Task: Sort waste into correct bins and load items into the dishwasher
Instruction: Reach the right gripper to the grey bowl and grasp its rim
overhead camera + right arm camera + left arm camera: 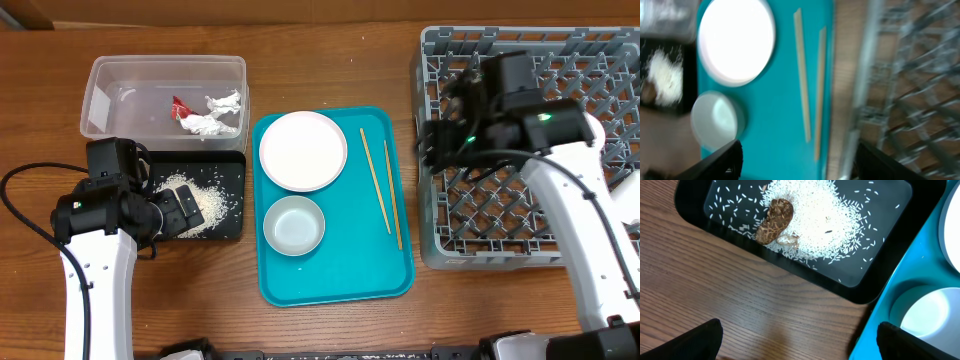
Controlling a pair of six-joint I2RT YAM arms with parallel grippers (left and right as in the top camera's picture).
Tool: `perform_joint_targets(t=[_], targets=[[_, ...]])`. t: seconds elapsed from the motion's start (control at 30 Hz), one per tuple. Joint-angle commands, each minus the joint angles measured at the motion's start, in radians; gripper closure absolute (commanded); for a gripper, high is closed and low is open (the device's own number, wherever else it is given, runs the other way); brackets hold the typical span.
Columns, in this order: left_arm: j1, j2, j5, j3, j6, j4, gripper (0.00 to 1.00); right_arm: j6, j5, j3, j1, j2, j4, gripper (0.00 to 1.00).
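- Left tool (800, 347) sits farther from the lens. Jaws are spread as wide as they go and hold nothing. It hangs well above the near side of the black tray (850, 294).
- Black tray takes the food waste: loose rice (815, 225) is scattered across it, with the brown food scrap (774, 220) lying on the edge of the heap, touching the grains.
- Clear tub (100, 100) stands behind the black tray and takes the dry waste: the red wrapper (180, 105) and crumpled tissue (215, 118) lie together near its right side.
- Judgement: the waste sort looks done, since no scraps show on the surface or the teal tray (340, 260).
- Right tool (800, 167) has its fingers well apart with nothing between them. It hovers over the left edge of the dish rack (600, 60); its wrist view is blurred.
- Teal tray lies between the bins and the rack and carries the items not yet loaded:
  - plate (303, 150) at the far end
  - bowl (294, 225) just in front of it
  - chopsticks (380, 180) side by side along the right, apart from the dishes
- Rack already holds white dishes at its right side, and the right arm hides part of the rack.
- Judgement: loading is what's left. The right arm is the closer one to the rack, and the chopsticks lie flat and thin, so they need a low pinch.
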State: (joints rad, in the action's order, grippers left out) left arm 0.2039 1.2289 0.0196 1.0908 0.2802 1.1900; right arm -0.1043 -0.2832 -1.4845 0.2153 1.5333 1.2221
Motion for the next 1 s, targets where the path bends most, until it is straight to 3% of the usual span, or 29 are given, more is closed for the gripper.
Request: perform_joint_targets(t=[0.0, 0.37, 0.57, 0.97], targets=[[0.005, 0.002, 0.003, 0.006, -0.011, 0.002, 0.0, 0.002, -0.048, -0.005, 0.081, 0.026, 0.016, 0.25], [0.005, 0.002, 0.003, 0.006, -0.011, 0.002, 0.0, -0.123, -0.06, 0.184, 0.311, 0.047, -0.136, 0.25], [0.005, 0.002, 0.003, 0.006, -0.011, 0.002, 0.0, -0.133, -0.059, 0.303, 0.401, 0.048, -0.303, 0.29], [0.005, 0.002, 0.003, 0.006, -0.011, 0.002, 0.0, -0.246, -0.013, 0.458, 0.458, 0.066, -0.583, 0.34]])
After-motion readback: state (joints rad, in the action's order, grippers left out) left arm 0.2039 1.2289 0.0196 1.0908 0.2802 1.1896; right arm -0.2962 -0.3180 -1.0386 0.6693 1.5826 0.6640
